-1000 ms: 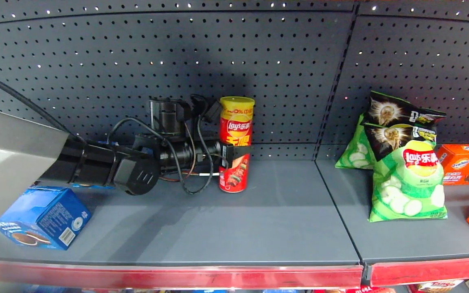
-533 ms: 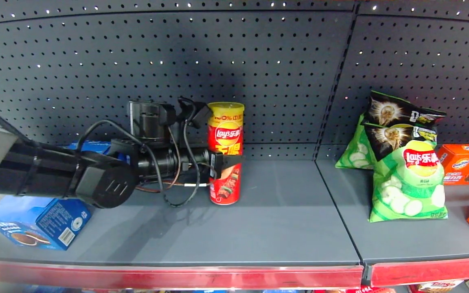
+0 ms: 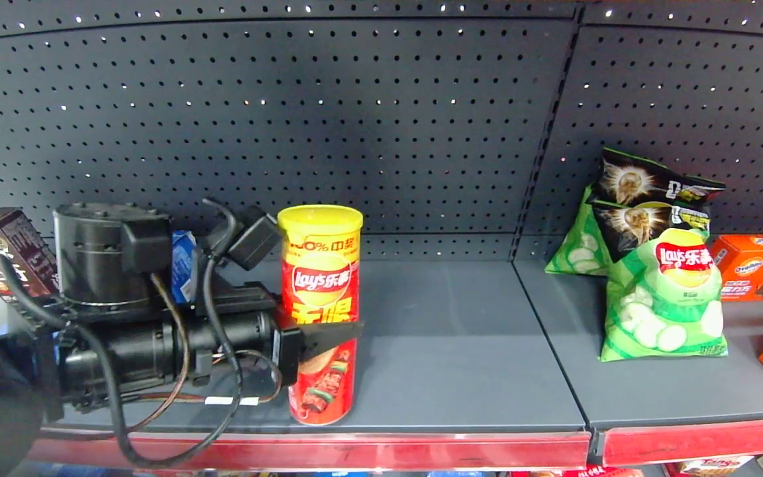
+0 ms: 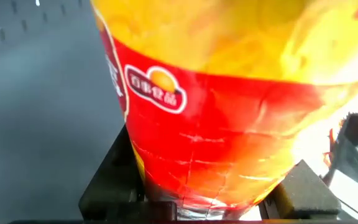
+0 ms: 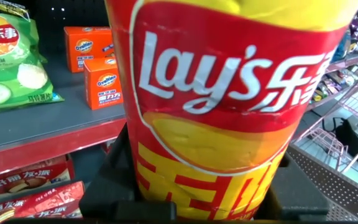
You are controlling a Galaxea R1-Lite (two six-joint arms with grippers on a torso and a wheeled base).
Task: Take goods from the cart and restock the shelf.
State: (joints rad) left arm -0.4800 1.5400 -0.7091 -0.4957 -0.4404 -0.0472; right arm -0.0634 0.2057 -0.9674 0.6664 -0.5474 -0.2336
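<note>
Chip can (image 3: 320, 285) forward, midsection behind left pincer (image 3: 328, 329)

A dark perforated back panel (image 3: 381, 119) rises behind the grey shelf (image 3: 461, 344), its near edge trimmed with a red strip (image 3: 421, 454).

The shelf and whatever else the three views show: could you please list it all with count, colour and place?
shelf: one, grey with red lip
chip can: one, red with yellow lid, upright at the shelf's front edge
second chip can: one, red and yellow, held clear of the shelf
green chip bags: two, right bay, one behind the other
black bag tops: two, part of the green chip bags
orange boxes: two, far right
blue box: one, back left
dark box: one, far left
red packs: several, shelf below
left gripper: black, shut on the chip can
right gripper: black, shut on the second chip can
</note>
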